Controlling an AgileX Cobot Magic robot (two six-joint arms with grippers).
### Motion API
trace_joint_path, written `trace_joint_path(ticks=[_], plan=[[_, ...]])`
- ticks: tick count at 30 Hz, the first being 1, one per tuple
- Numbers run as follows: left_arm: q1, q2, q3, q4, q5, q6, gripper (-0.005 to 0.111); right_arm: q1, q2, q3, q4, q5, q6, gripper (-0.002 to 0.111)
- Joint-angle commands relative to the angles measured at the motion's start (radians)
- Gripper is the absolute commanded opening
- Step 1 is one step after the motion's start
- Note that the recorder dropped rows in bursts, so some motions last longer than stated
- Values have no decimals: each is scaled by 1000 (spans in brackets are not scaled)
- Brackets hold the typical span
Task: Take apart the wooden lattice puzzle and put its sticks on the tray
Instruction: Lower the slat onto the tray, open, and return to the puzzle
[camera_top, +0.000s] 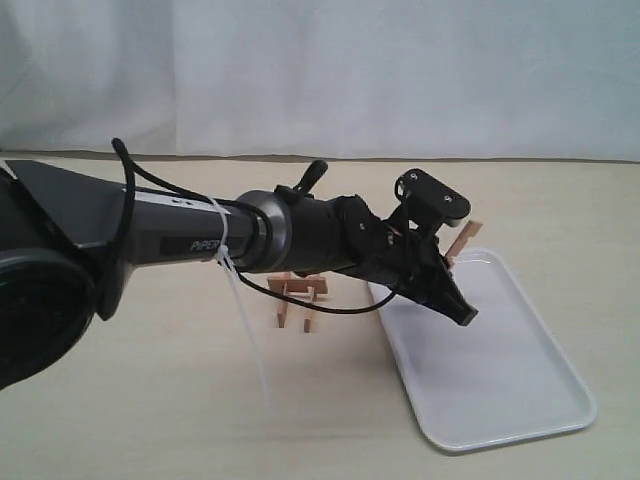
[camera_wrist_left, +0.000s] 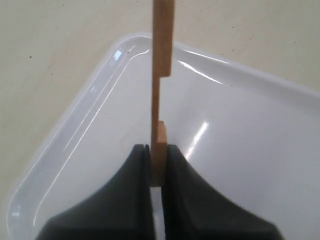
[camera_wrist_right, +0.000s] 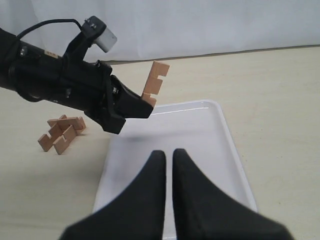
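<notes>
My left gripper (camera_top: 455, 293) hangs over the near-left part of the white tray (camera_top: 500, 380), shut on one reddish-brown notched stick (camera_top: 463, 241) that points up out of it. In the left wrist view the stick (camera_wrist_left: 162, 60) is pinched between the black fingers (camera_wrist_left: 135, 180) above the tray (camera_wrist_left: 240, 135). The rest of the wooden lattice puzzle (camera_top: 300, 294) lies on the table left of the tray, still interlocked. My right gripper (camera_wrist_right: 169, 156) hovers short of the tray's (camera_wrist_right: 210, 135) near end, shut and holding nothing. From there I see the stick (camera_wrist_right: 154, 82) and the puzzle (camera_wrist_right: 62, 133).
The pale table (camera_top: 150, 400) carries everything, and a white curtain (camera_top: 350, 70) closes off the back. The left arm (camera_top: 180, 235) with its loose black cable (camera_top: 310, 305) stretches over the puzzle. The tray holds no sticks.
</notes>
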Motion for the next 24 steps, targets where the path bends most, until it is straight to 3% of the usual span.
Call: trace_joint_path(ticks=[1, 14, 15, 21, 24], plan=[[-6, 28, 0, 55, -42, 17, 2, 0, -4, 2, -6, 2, 2, 5], [-6, 50, 0, 108, -136, 17, 3, 0, -4, 2, -6, 2, 2, 5], [-6, 50, 0, 108, -140, 17, 6, 0, -4, 2, -6, 2, 2, 5], [-6, 50, 0, 108, -121, 17, 52, 0, -4, 2, -6, 2, 2, 5], [-6, 44, 0, 155, -126, 17, 59, 0, -4, 2, -6, 2, 2, 5]])
